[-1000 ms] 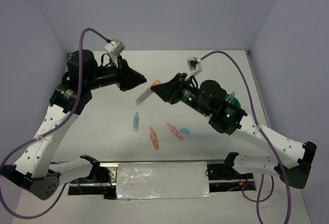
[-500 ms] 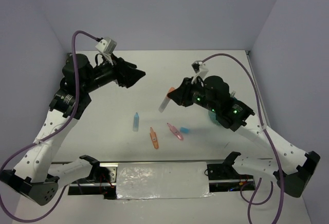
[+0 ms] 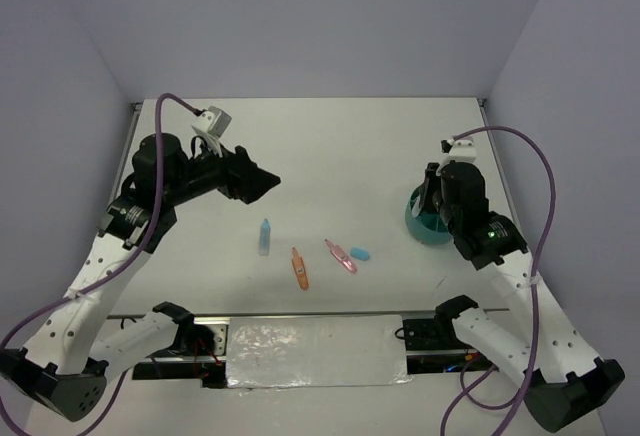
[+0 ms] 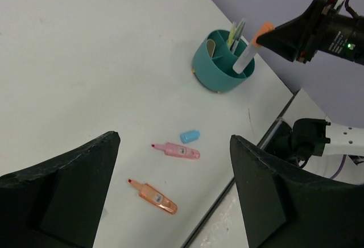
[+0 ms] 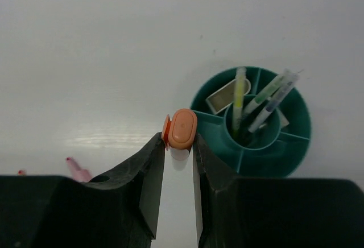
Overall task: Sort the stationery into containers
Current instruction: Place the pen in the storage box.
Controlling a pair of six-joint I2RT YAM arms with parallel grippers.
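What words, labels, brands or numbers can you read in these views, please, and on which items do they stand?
No text can be read anywhere.
pink highlighter: a dark mark on its label, too small to read.
orange highlighter: the same, too blurred to read.
orange-capped marker: no print visible.

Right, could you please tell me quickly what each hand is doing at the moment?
Left hand: open, holding nothing.
Right hand: closed on the orange-capped marker, at the teal cup.
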